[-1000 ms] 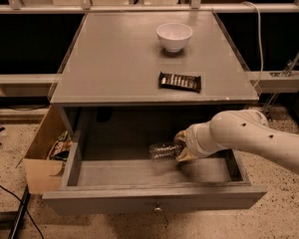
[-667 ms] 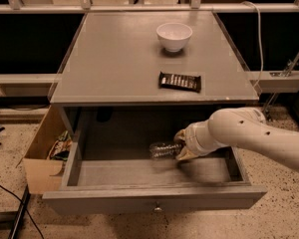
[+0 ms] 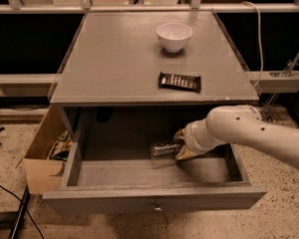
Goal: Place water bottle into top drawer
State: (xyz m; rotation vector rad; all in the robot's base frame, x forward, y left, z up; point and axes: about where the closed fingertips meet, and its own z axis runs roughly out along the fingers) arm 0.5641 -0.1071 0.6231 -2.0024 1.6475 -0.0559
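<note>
The water bottle (image 3: 164, 149) is clear and ribbed and lies on its side inside the open top drawer (image 3: 154, 199), near the middle of the drawer. My gripper (image 3: 180, 146) reaches into the drawer from the right on a white arm and is shut on the bottle's right end, holding it low over the drawer floor. The drawer's round metal knob (image 3: 158, 209) shows on its grey front.
A white bowl (image 3: 174, 36) and a dark candy bar (image 3: 179, 81) sit on the grey cabinet top (image 3: 114, 59). A cardboard box (image 3: 44, 153) with wrappers stands left of the drawer. A cable lies on the speckled floor at left.
The arm and bottle have barely moved; the arm shifted slightly lower and left inside the drawer.
</note>
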